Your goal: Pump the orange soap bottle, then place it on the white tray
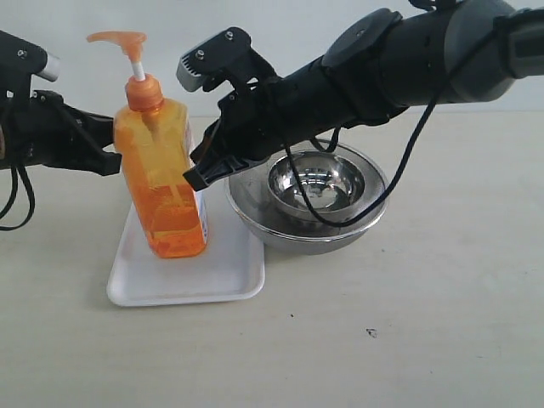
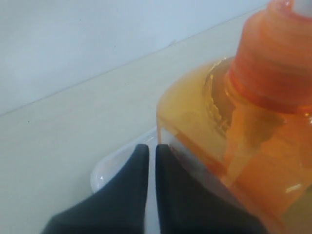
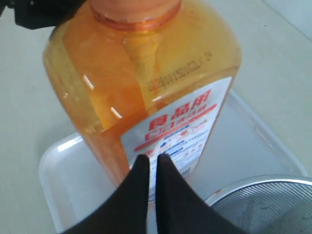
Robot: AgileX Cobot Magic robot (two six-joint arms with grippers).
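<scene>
The orange soap bottle (image 1: 161,178), tall, rectangular and of translucent plastic, stands upright on the white tray (image 1: 183,293), a flat rectangular tray with rounded corners and a shallow rim. The bottle sits toward the tray's far half, its orange pump head (image 1: 119,38) raised on a white stem. It looks well filled, so I judge it fairly heavy for its narrow base and easy to tip. The walls are smooth and glossy, probably slippery, and likely to give a little under a squeeze. The best hold would be across the two broad flat faces around mid-height or just under the shoulder, with the pump pressed straight down from above. The left gripper (image 2: 151,148) has its dark fingers drawn together to a thin slit with nothing between them, the tips at the bottle's shoulder edge. The right gripper (image 3: 152,158) is likewise closed and empty, pointing at the printed label on the other side. Just beside the tray are two round steel bowls (image 1: 340,229), one nested in the other, on the pale table (image 1: 382,340).
</scene>
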